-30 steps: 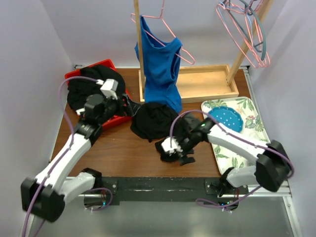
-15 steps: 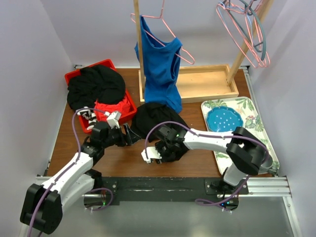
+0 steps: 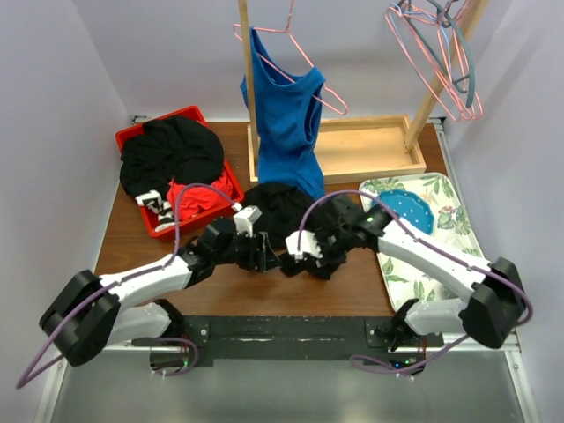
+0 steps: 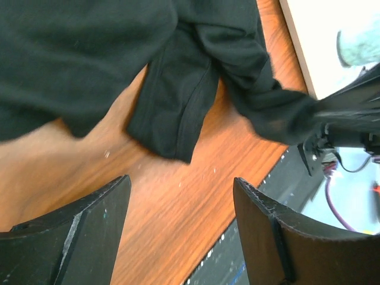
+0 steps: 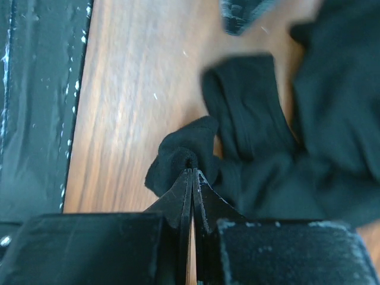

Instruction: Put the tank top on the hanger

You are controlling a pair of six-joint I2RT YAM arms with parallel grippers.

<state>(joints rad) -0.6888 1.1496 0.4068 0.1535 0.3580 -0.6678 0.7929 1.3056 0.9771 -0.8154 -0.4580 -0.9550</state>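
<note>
Wood table (image 3: pixel 119 245): R gripper (image 5: pixel 191 170) pinched shut on tank top (image 3: pixel 278 207) fold, L gripper (image 4: pixel 181 205) jaws open, empty.

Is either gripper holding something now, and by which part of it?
The right gripper is shut on a small bunched fold at the edge of the tank top. The left gripper is open and holds nothing.

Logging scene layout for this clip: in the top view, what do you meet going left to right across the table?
Red bin → left gripper → right gripper → floral tray
</note>
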